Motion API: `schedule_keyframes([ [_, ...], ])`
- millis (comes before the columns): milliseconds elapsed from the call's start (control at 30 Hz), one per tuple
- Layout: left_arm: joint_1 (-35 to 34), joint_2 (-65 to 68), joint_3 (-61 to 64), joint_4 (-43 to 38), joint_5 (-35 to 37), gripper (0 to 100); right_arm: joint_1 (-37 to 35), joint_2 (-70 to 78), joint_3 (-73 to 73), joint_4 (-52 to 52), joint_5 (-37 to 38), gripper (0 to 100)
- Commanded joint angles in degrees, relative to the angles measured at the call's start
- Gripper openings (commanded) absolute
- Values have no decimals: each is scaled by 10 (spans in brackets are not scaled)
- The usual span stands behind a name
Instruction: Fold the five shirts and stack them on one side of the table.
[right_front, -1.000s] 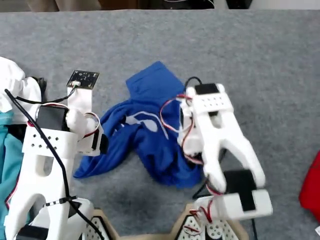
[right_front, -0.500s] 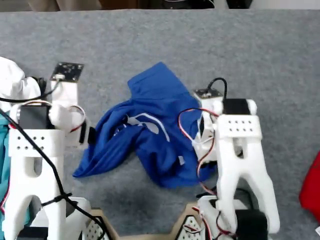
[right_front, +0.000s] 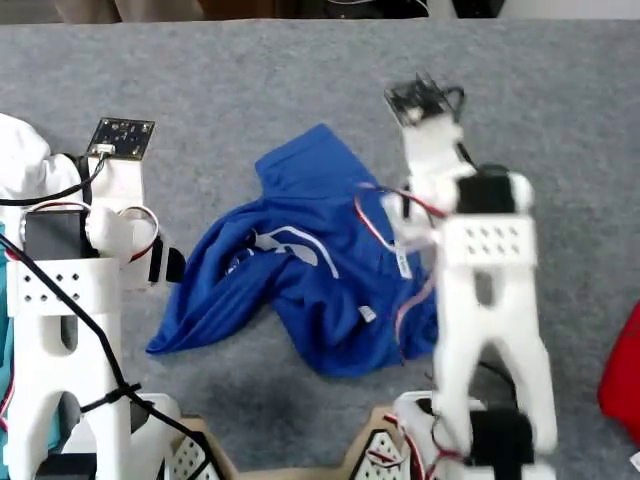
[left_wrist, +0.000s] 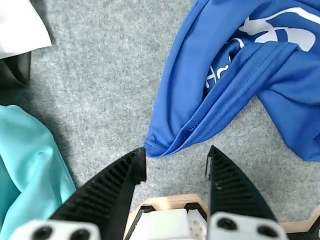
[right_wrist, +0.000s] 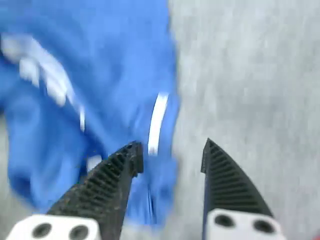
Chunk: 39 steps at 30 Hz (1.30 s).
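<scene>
Grey felt tabletop (right_front: 560, 110), crumpled blue shirt (right_front: 300, 285) in the middle, between two white arms.

Blue shirt unfolded and bunched, white print facing up, one loose end trailing toward the left arm. Left gripper (left_wrist: 175, 159) spread wide and pinching nothing, with the shirt's folded corner just beyond the gap between the fingertips; contact with the cloth impossible to tell. Right gripper (right_wrist: 169, 150) likewise spread and holding nothing, hanging over the shirt's edge, one finger above blue cloth, the other above bare grey surface. White shirt (right_front: 20, 160) and teal shirt (left_wrist: 25, 160) heaped at the left edge of the table beside the left arm. Red garment (right_front: 625, 375) at the right edge, well apart from the blue shirt.
</scene>
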Motion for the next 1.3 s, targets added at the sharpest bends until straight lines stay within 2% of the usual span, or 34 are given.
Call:
schedule_keyframes([
  [0, -6, -7, 9, 5, 1, 208, -37, 109, -90, -74, -34, 168],
  [200, -6, -7, 41, 4, 1, 207, -64, 385, -336, -113, -74, 171],
  [500, -6, -7, 78, -54, 33, 207, -95, 855, -951, -55, -101, 170],
  [600, -4, -7, 91, -69, 33, 207, -104, 970, -1102, -36, -100, 170],
  [933, -6, -7, 153, -109, 33, 207, -103, 1003, -1052, -116, -103, 168],
  [1267, -6, -7, 156, -120, 33, 207, -104, 1003, -1013, -120, -103, 169],
])
